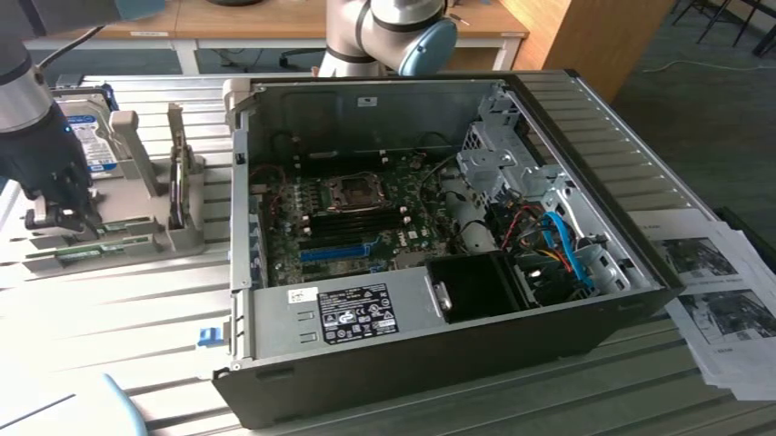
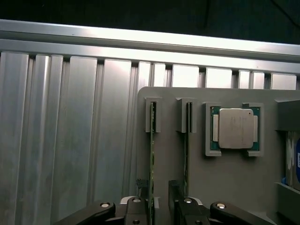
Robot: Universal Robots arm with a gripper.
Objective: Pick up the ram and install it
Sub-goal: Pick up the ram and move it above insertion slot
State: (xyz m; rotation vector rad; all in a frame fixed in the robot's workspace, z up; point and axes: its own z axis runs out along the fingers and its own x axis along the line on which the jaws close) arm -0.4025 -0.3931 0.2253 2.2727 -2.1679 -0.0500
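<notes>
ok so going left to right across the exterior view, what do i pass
gripper → then, inside the open computer case: cpu socket → black fan duct → blue cables → past the case, printed sheets

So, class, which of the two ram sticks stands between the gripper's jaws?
The ram stick farther from the processor: it runs between the jaws of the open gripper; the other ram stick, beside the processor, stands outside them.
</notes>
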